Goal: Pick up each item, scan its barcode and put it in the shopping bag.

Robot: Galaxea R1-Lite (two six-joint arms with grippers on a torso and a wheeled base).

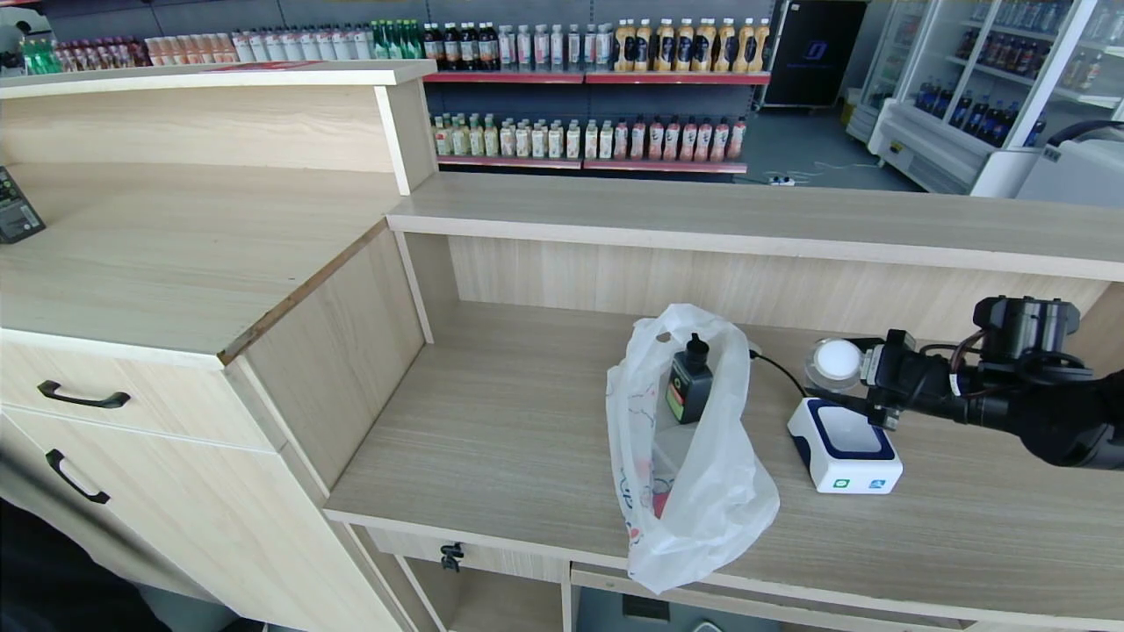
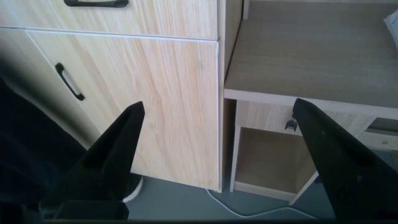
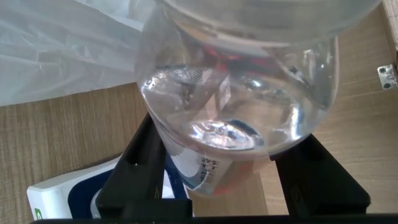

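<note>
Progress check: at least one item is already bagged. A dark bottle w/ black cap and green-red label [image 1: 689, 384] stands upright inside the thin white translucent plastic shopping bag [image 1: 733, 496], which sits open-mouthed near the middle of the light wood-grain worktop [image 1: 509, 439]. There's something pale lower in the bag, can't tell what. The item in hand now is a clear round plastic container w/ white cap [image 1: 836, 360]. My R end effector [image 1: 850, 376] has it clamped between both black fingers, seen close in the wrist cam [image 3: 249, 93], w/ the fingers pressed on either side of the container wall and a printed label patch facing down. It hangs just above the far end of the white box-shaped barcode scanner w/ dark blue window [image 1: 845, 448], which sits on the worktop just beside the bag on the robot's right, cable running off behind. So I judge we're at the scan step for this item, w/ the drop into the bag not yet done. I see no other loose items on the worktop, so this may be the last one, not sure. The L end effector [image 2: 217, 155] is spread wide w/ nothing in it, held up in front of the cabinet front, well apart from bag and scanner.
</note>
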